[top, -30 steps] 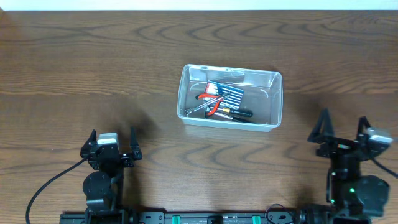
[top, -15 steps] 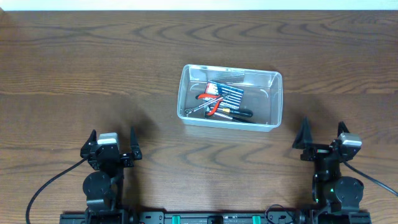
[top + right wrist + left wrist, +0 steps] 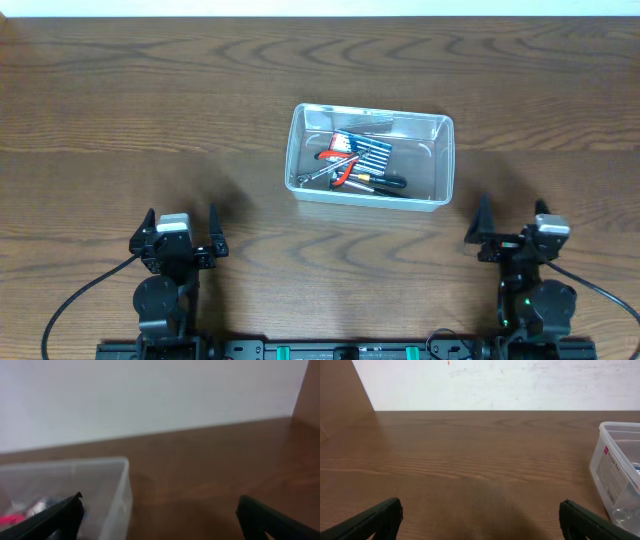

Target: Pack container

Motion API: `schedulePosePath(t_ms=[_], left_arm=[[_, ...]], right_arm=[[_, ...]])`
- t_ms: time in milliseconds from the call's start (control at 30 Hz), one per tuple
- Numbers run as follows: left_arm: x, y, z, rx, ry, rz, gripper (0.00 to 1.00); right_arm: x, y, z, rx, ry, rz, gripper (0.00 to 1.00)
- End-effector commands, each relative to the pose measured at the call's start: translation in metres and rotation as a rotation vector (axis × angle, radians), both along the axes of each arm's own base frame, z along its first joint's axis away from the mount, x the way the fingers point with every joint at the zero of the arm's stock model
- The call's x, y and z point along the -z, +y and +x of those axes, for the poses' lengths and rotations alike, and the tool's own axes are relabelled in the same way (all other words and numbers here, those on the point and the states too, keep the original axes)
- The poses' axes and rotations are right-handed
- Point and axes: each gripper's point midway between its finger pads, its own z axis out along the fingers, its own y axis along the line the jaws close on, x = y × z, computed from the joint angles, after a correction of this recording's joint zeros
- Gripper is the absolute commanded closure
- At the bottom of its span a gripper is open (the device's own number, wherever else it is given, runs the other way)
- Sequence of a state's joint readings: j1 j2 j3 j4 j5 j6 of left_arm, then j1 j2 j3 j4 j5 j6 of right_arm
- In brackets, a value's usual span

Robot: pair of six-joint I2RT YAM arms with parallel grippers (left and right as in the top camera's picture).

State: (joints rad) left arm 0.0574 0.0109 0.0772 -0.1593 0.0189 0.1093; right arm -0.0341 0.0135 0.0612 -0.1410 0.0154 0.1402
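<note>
Container (image 3: 425, 165) lies lengthwise left-right, seemingly upright.

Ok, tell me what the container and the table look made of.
Container: probably clear plastic, glossy; see-through walls with bright rim highlights. Table: wood or wood-look laminate, smooth matte brown; swirling grain lines, but real wood can't be confirmed.

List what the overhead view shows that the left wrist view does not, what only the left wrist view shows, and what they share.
Only the overhead: the right hand, open, and the inside of the container, with red-handled pliers and a black-handled tool lying in it. Only the left wrist: a label on the container's end wall. Both: the wooden table, the white wall behind it, the container, and the left hand, open, empty and apart from the container.
</note>
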Motion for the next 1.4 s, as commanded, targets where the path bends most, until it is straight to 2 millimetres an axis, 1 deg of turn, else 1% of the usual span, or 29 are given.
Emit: schedulePosePath(t_ms=[0,267,333,1367], left_arm=[[0.0149,0.0021,-0.0002,-0.008,0.034,0.009,0.02],[0.015,0.0021,-0.0001,-0.008,0.034,0.009,0.02],[0.0149,0.0021,-0.0002,-0.008,0.034,0.009,0.02],[0.0149,0.0021,-0.0002,-0.008,0.034,0.009,0.02]], right_arm=[[0.011,0.0039,0.0003,-0.024,0.026,-0.041,0.01],[0.011,0.0038,0.0003,-0.043,0.034,-0.228,0.01],[0.011,0.0038,0.0003,-0.045,0.034,-0.25,0.01],[0.0109,0.0038,0.0003,-0.045,0.034,-0.25,0.01]])
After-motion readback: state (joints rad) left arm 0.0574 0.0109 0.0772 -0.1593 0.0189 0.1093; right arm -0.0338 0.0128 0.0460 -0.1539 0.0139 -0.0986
